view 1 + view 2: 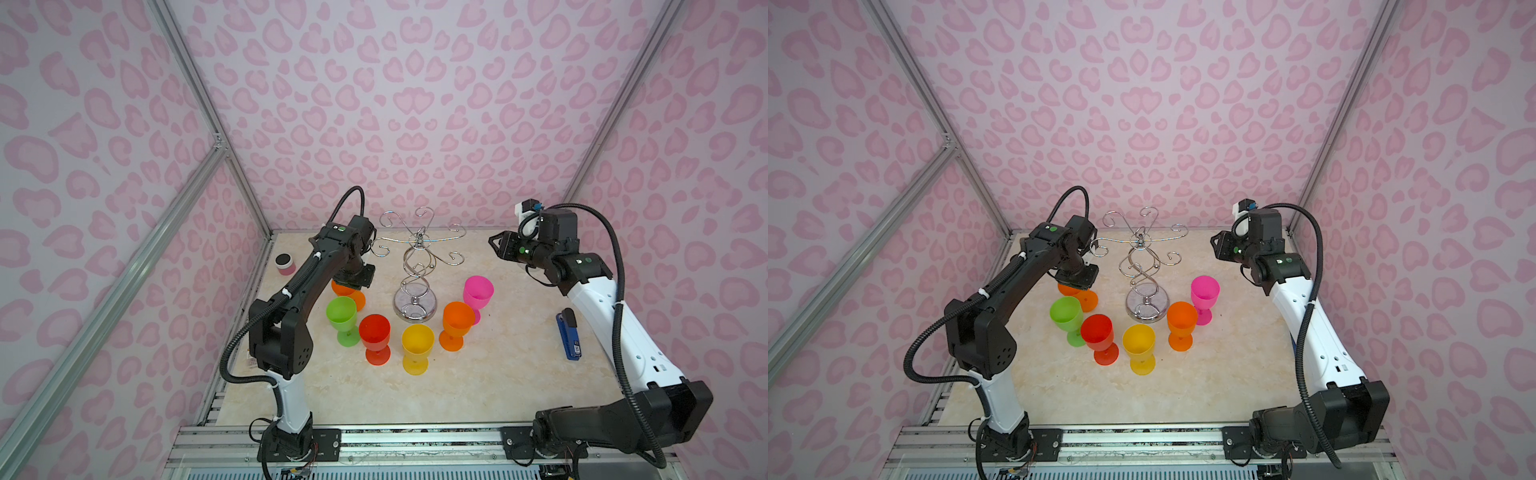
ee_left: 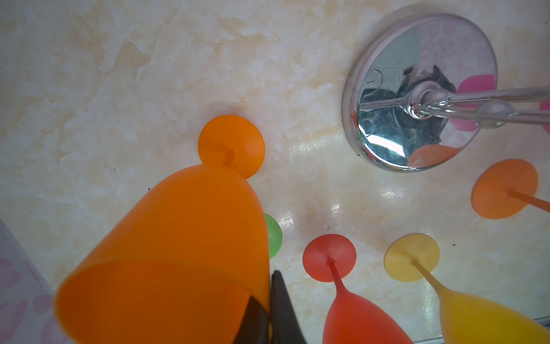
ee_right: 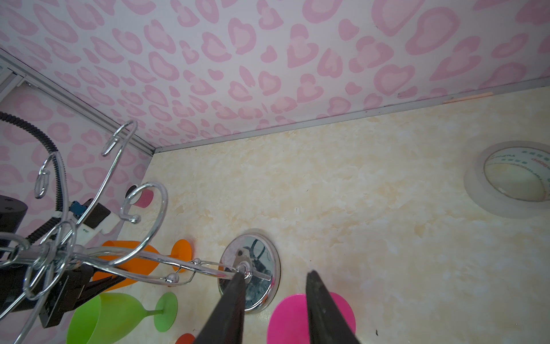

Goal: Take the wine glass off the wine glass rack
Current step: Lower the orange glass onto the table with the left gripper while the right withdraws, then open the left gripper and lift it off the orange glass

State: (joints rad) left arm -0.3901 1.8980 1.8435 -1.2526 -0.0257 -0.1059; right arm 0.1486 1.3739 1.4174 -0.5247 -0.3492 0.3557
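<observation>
While the left tool [image 2: 269, 300] pinches the rim of the orange wine glass [image 2: 190, 238], upright beside the bare-hooked wine glass rack [image 1: 415, 305], the right tool [image 3: 276, 272] hangs half-open and empty on the rack's other side. A rim-only pinch could likely tip the glass onto the neighbouring green glass [image 1: 341, 316].
</observation>
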